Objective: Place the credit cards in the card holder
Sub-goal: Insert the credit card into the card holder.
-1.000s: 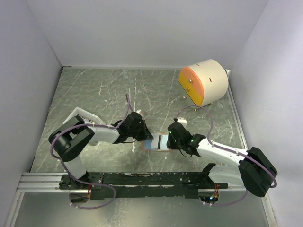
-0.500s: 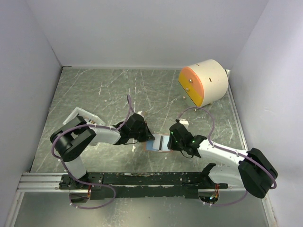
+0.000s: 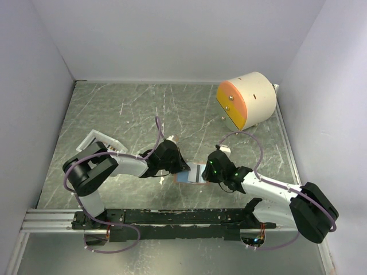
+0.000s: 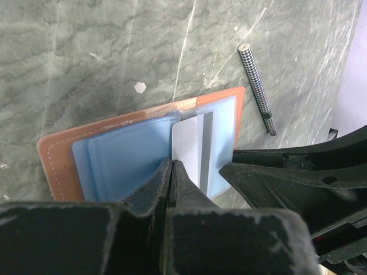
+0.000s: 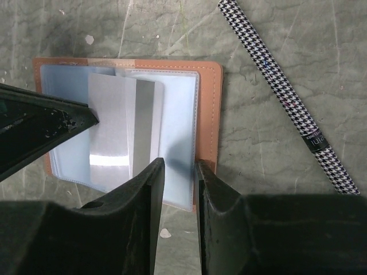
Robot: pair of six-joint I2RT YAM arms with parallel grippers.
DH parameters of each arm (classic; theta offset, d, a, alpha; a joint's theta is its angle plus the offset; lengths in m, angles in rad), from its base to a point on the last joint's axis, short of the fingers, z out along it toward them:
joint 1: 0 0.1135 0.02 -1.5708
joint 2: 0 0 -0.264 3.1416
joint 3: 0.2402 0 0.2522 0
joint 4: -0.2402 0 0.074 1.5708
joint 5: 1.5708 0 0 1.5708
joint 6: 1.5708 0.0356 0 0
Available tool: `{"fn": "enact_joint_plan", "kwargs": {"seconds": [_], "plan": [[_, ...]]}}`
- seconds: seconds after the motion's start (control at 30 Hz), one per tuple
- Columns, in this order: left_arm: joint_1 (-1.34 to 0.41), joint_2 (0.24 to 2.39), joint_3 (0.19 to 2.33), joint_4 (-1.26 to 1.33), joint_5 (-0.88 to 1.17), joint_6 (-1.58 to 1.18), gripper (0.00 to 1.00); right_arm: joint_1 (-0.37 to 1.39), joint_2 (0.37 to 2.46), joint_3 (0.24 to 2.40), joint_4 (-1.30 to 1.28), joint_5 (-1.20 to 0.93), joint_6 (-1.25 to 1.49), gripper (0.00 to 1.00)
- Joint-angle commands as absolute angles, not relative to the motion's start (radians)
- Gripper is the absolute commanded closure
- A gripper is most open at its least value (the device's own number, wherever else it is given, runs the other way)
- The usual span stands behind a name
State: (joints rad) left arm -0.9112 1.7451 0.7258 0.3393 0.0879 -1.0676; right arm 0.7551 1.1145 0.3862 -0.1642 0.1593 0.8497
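**Card Handling: Thin, Stiff, Slick**

Position. The holder (image 5: 211,114) lies open and flat on the table, between the two grippers. One pale card (image 5: 123,129) with a grey stripe lies across its clear pockets.

Left gripper (image 4: 172,166): jaws pressed together, tips at the card's edge. Whether they nip it or only nudge it is hard to tell from here.

Right gripper (image 5: 176,172): jaws part spread, poised over the holder's near edge and pinching nothing.

Handling. I judge the card light, rigid and slippery. Take it by a short edge, or push it edge-on. The holder looks soft and would slide unless pinned at its rim.

Beyond. A chequered pen (image 5: 276,77) lies just beside the holder. A cream drum (image 3: 249,97) sits in the far right corner.
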Motion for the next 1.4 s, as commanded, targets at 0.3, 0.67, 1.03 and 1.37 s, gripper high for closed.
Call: {"fn": "enact_joint_plan", "kwargs": {"seconds": [0.3,0.67,1.03,1.37], "plan": [[-0.943,1.716,0.735,0.283,0.031,-1.05,0.68,0.754,1.038,0.457,-0.348,0.205,0.802,0.7],[-0.946,1.717,0.738,0.264,0.035,-1.043,0.65,0.741,1.058,0.437,-0.324,0.189,0.802,0.71],[-0.961,1.754,0.751,0.291,0.059,-1.058,0.81,0.741,1.089,0.411,-0.275,0.163,0.811,0.76],[-0.99,1.776,0.772,0.326,0.068,-1.083,0.93,0.741,1.097,0.39,-0.236,0.137,0.826,0.77]]}}
